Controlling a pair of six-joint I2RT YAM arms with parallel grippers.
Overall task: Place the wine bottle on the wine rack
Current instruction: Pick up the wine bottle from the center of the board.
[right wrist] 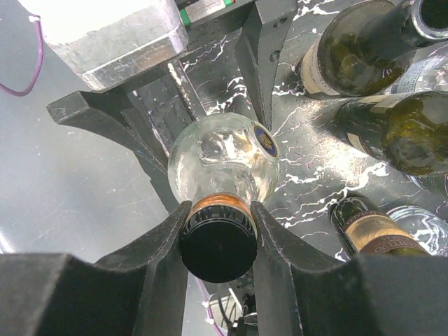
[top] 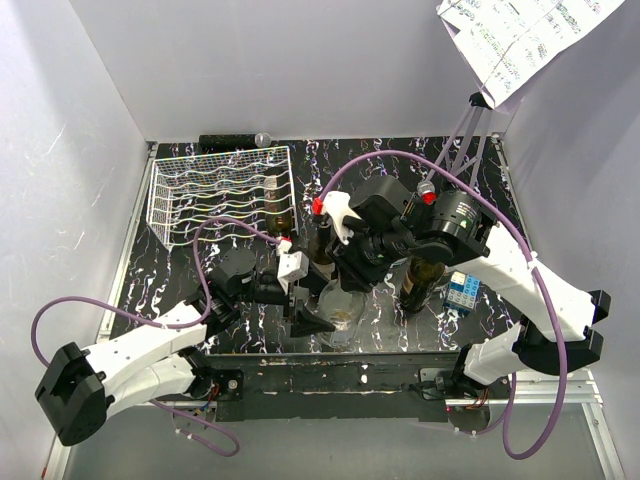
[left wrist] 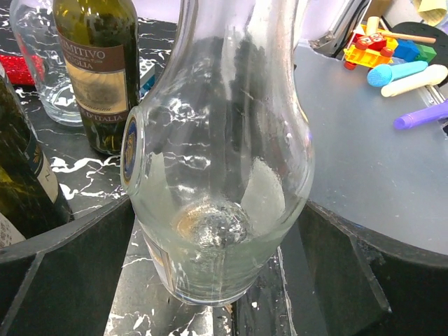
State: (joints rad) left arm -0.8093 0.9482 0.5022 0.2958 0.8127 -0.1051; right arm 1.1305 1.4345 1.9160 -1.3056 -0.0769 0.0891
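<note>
A clear glass wine bottle (top: 342, 315) stands upright near the table's front middle. Whether its base (left wrist: 210, 266) rests on the table I cannot tell. My right gripper (right wrist: 218, 238) reaches down from above and is shut on the bottle's neck just under its black cap (right wrist: 218, 252). My left gripper (left wrist: 210, 280) is open, with a black finger (left wrist: 63, 273) on each side of the bottle's lower body, apart from the glass. The white wire wine rack (top: 220, 195) stands at the back left, with a dark bottle (top: 278, 205) lying at its right end.
Dark wine bottles stand close around: one with a brown label (left wrist: 98, 70), another at the left (left wrist: 21, 175), more by the right arm (top: 420, 280). A clear glass vessel (left wrist: 35, 56) sits behind. A blue toy block (top: 462, 290) lies at the right.
</note>
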